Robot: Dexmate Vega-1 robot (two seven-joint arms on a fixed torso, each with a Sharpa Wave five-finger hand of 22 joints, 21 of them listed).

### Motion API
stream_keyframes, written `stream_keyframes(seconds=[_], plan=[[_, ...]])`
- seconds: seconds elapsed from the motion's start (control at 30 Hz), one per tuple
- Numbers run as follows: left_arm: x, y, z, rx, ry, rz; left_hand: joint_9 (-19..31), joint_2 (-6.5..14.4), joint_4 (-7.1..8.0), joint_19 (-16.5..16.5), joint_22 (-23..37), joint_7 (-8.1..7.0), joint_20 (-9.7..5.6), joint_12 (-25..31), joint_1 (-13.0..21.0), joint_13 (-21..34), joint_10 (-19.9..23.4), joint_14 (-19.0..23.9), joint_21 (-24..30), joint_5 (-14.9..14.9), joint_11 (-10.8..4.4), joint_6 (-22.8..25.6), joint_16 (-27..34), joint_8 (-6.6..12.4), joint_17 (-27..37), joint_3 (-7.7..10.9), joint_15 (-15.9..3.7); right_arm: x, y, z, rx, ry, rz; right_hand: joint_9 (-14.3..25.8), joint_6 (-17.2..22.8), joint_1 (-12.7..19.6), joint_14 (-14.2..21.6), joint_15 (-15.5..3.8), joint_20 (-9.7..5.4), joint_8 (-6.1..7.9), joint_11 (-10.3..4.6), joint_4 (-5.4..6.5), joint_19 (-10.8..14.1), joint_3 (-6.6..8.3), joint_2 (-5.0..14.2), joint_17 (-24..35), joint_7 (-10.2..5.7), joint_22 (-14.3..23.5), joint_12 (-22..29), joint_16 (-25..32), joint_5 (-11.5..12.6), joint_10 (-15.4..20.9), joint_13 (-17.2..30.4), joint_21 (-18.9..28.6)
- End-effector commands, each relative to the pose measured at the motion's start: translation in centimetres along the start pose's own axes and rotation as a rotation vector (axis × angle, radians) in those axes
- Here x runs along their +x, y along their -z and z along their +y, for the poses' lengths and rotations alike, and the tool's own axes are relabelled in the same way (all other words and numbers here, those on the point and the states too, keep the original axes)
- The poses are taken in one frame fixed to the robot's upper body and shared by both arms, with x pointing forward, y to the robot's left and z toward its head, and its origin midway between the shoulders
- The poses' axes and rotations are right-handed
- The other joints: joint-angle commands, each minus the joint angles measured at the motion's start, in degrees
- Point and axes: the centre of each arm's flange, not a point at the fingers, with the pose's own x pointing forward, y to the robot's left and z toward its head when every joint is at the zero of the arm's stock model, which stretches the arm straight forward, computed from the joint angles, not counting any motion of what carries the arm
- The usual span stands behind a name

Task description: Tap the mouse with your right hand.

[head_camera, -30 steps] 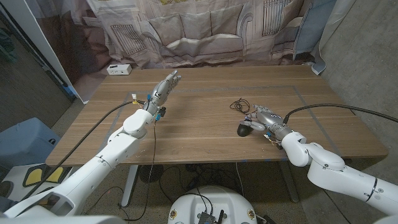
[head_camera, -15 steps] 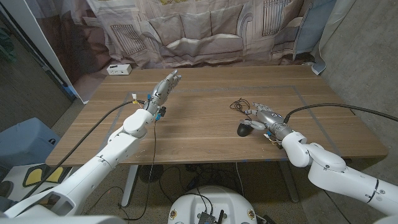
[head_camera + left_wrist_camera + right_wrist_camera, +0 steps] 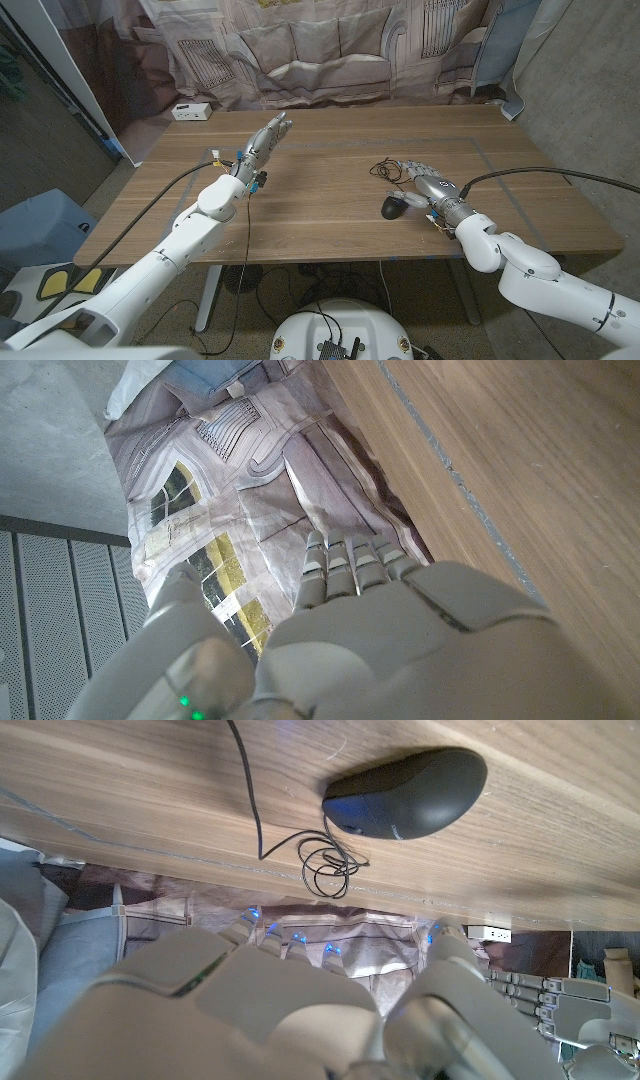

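Lifted off the mouse (image 3: 393, 207), right hand (image 3: 425, 183) fingers spread, empty

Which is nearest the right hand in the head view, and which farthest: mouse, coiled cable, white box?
From the right hand:
1. Mouse, just beside it, toward the robot's left.
2. Coiled cable, slightly beyond the hand.
3. White box, far left corner.
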Motion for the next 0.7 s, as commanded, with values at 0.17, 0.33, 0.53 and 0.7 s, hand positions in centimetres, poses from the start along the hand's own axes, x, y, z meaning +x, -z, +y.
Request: stream_keyframes(seconds=[0.17, 0.33, 0.53, 0.7], plan=[[-0.2, -0.1, 0.0, -0.002, 0.005, -0.001, 0.2, 0.7, -0.33, -0.2, 0.3, -0.16, 0.06, 0.1, 0.1, 0.3, 0.1, 0.4, 0.3, -0.1, -0.24, 0.3, 0.2, 0.02, 0.3, 0.07, -0.05, -0.5, -0.2, -0.9, 0.074, 0.050, -0.022, 0.0, 0.5, 0.2, -7.0, -0.23, -0.15, 0.65, -0.05, 0.29, -0.5, 0.27, -0.24, 0.3, 1.21, 0.3, 0.3, 0.2, -0.1, -0.9, 0.2, 0.4], [-0.2, 0.1, -0.1, -0.007, 0.013, 0.002, 0.2, 0.7, -0.35, -0.1, 0.3, -0.28, -0.30, 0.1, 0.1, 0.3, 0.0, 0.3, 0.3, -0.1, -0.23, 0.3, 0.1, 0.01, 0.3, 0.09, -0.08, -0.4, 0.0, -1.2, 0.138, 0.098, -0.031, -0.1, 4.3, 0.4, -3.7, -2.30, -2.66, 1.96, -1.13, 0.00, 2.8, 0.19, -0.81, 0.0, 1.70, 0.1, 1.2, 1.0, 0.0, 1.9, 0.0, 1.1], [-0.1, 0.1, -0.2, -0.006, 0.010, -0.002, 0.3, 0.8, -0.39, -0.2, 0.3, -0.29, -0.42, 0.1, 0.2, 0.3, 0.0, 0.1, 0.3, -0.1, -0.52, 0.1, 0.1, -0.05, 0.3, 0.13, -0.01, -0.1, 0.2, -1.8, 0.198, 0.131, -0.040, -0.1, 7.8, 1.0, -1.3, -3.01, -6.12, 2.57, -0.41, -0.30, 7.3, 0.23, -1.21, -0.4, 2.50, 0.0, 1.3, 1.2, 0.1, 3.6, -0.3, 2.0], [0.1, 0.1, -0.1, -0.008, 0.012, 0.000, 0.3, 0.8, -0.44, 0.0, 0.3, -0.18, -0.49, 0.0, 0.2, 0.3, -0.1, 0.1, 0.4, 0.0, -0.29, -0.7, 0.1, -0.37, 0.3, 0.18, -0.03, 0.2, 0.4, -2.3, 0.237, 0.164, -0.043, -0.1, 6.9, 0.9, -0.7, -2.29, -6.52, 1.83, 0.70, -0.28, 10.2, 0.02, -1.61, -0.5, 4.01, 0.0, 1.0, 1.1, 0.1, 3.3, -0.3, 2.6]])
